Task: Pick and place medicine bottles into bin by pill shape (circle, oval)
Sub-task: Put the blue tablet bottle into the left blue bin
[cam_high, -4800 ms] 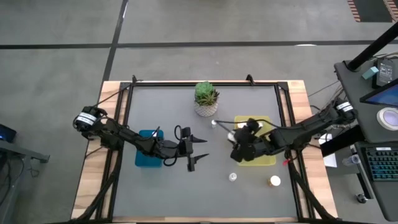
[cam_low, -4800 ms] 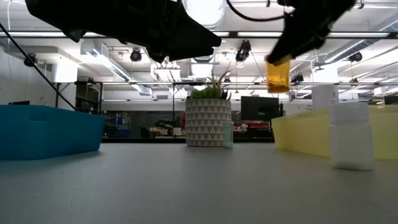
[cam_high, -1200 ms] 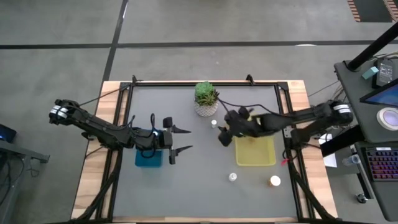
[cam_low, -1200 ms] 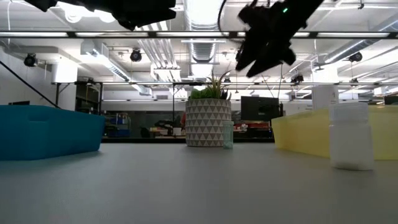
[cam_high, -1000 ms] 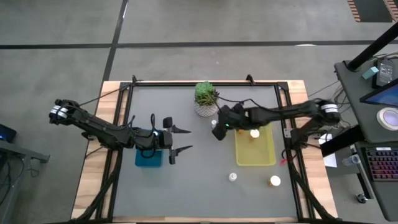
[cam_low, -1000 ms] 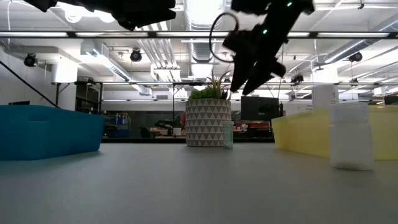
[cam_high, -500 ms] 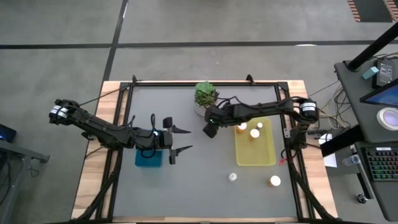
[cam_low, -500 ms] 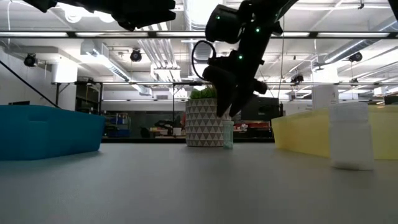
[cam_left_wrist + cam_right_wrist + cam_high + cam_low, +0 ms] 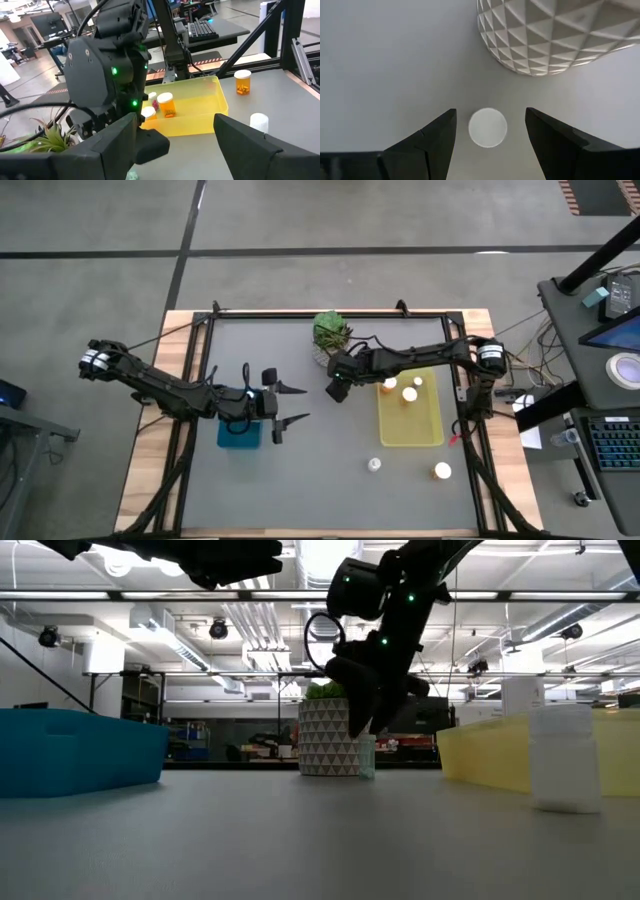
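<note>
The right gripper (image 9: 489, 145) hung straight above a small bottle (image 9: 488, 128), its fingers spread apart with the white cap showing between them, nothing yet held. The bottle stood upright on the gray table (image 9: 300, 480), just beside the patterned plant pot (image 9: 545, 35). The step in hand looked like the descent onto this bottle. To do it well, the fingers should come down evenly on both sides of the cap, stay clear of the pot wall close by, and close only once low enough to catch the body rather than the cap's edge.

The yellow bin (image 9: 410, 425), already holding bottles, lay near this gripper. The left gripper (image 9: 285, 407) waited with fingers apart, just past the blue bin (image 9: 238, 435).
</note>
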